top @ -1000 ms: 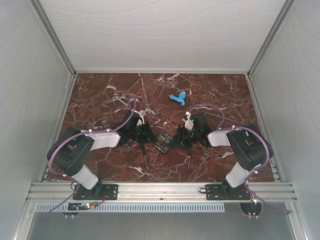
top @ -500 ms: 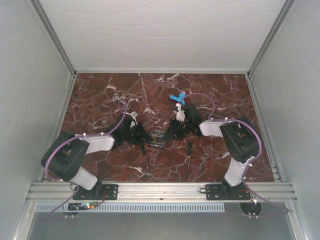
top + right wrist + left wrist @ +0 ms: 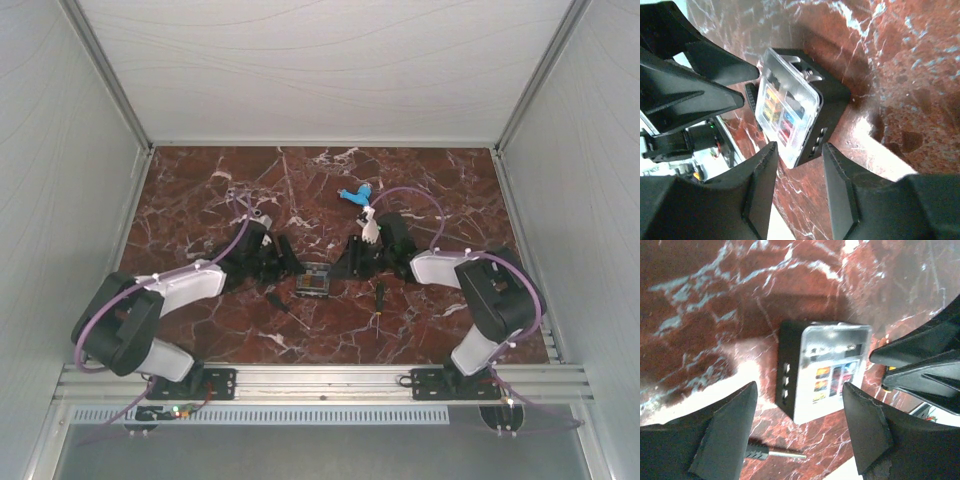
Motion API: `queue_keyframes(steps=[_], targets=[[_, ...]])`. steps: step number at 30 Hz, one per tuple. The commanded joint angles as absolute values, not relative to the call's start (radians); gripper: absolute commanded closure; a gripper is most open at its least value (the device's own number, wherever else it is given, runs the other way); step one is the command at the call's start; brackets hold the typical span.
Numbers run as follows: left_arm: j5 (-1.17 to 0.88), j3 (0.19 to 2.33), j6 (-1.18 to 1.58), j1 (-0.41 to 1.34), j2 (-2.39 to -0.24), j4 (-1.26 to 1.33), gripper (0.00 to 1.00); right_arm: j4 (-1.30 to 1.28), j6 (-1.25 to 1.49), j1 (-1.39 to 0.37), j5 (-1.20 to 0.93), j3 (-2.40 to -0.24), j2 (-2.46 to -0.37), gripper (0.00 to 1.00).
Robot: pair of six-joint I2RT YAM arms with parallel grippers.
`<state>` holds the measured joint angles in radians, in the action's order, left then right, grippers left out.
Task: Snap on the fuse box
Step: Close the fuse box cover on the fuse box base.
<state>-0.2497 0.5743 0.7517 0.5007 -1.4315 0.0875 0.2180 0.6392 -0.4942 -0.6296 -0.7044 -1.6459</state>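
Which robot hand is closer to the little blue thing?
Right. In the top view the right gripper is just below the blue piece; the left gripper is farther, below and left, across the fuse box.

Overhead, plus seemingly opposed fuse box close-ups

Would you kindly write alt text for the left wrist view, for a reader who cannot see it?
A small black fuse box with a clear lid on top sits on a red marble table, just beyond the open left gripper. The right gripper points at it from the right.
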Motion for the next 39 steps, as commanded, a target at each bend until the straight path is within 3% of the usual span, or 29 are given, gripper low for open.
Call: queue_keyframes(steps=[1, 9, 14, 21, 26, 32, 36, 39], targets=[[-0.239, 0.655, 0.703, 0.514, -1.468, 0.085, 0.30, 0.397, 0.723, -0.463, -0.685, -0.688, -1.673, 0.61], [-0.298, 0.668, 0.708, 0.532, -1.553, 0.132, 0.36, 0.569, 0.834, -0.438, -0.697, -0.705, -1.803, 0.64], [-0.321, 0.655, 0.714, 0.538, -1.593, 0.146, 0.44, 0.587, 0.864, -0.426, -0.693, -0.711, -1.879, 0.73], [-0.385, 0.618, 0.752, 0.538, -1.656, 0.222, 0.55, 0.427, 0.805, -0.425, -0.649, -0.713, -1.935, 0.89], [-0.386, 0.596, 0.773, 0.544, -1.666, 0.253, 0.57, 0.256, 0.717, -0.457, -0.579, -0.743, -1.962, 0.95], [-0.325, 0.593, 0.769, 0.567, -1.655, 0.227, 0.56, 0.090, 0.620, -0.518, -0.502, -0.828, -1.999, 0.96], [-0.303, 0.580, 0.793, 0.567, -1.629, 0.218, 0.56, 0.204, 0.629, -0.518, -0.572, -0.796, -1.930, 0.96], [-0.282, 0.571, 0.811, 0.567, -1.608, 0.208, 0.56, 0.312, 0.676, -0.506, -0.662, -0.759, -1.855, 0.86]])
